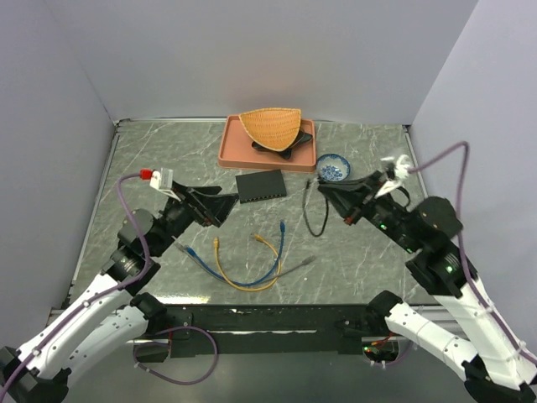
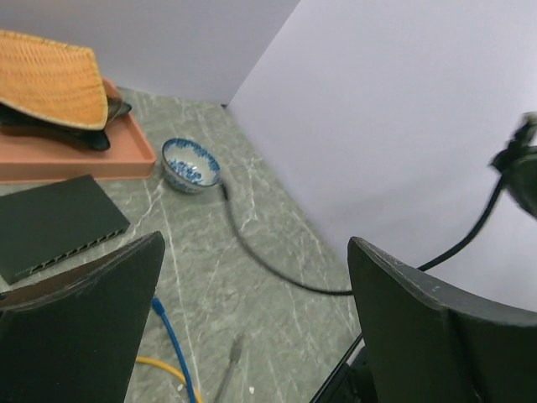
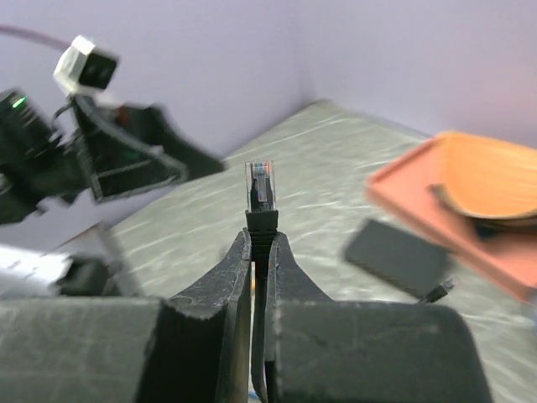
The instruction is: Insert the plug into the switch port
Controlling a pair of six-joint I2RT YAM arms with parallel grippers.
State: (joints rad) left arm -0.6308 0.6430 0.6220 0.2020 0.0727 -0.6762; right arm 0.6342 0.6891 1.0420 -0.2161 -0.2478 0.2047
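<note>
Holding the plug clear of the surface, the right fingers are pinched shut on its black boot, and the clear tip sticks out past them. We see them just right of the switch, near it but not touching. The plug is not in any port. Its black cable trails from the grip and hangs in a loop in the air right of the switch.

The left fingers are spread wide with nothing between them. They hover left of the switch, slightly toward the arm bases.

The switch lies flat, and its socket row runs along the long side facing the arms. A pink tray sits just behind it and carries a wicker basket. A blue-and-white bowl is behind and right of the switch. We see a blue cable and a yellow cable lying loose on the near side of the switch, well apart from it.
</note>
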